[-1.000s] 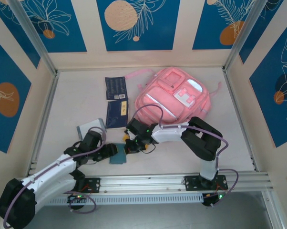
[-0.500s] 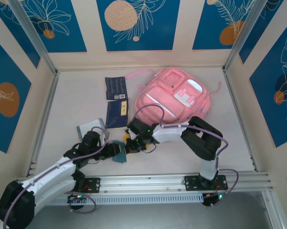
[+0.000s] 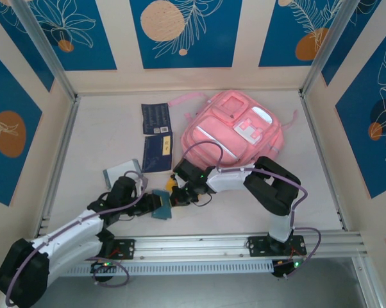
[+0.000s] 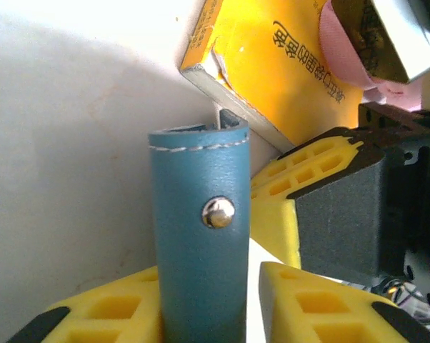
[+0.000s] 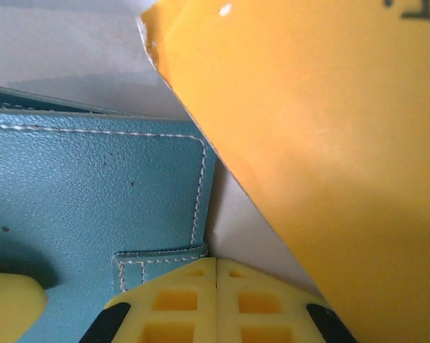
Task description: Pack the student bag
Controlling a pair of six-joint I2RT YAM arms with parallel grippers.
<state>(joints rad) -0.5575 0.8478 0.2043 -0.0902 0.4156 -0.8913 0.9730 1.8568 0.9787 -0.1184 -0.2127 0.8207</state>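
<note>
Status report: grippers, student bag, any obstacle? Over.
Left gripper closing on blue leather case. Right gripper shut, empty. Student bag lies beyond both. Yellow box crowds both grippers.

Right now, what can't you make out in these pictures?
- Top view: whether the bag is unzipped; too small to tell.
- Left wrist: the lower end of the wallet, cut off by the bottom edge between the left fingers.
- Left wrist: the rest of the box, cut off by the top edge.
- Right wrist: the box's face, blurred and too close to read.
</note>
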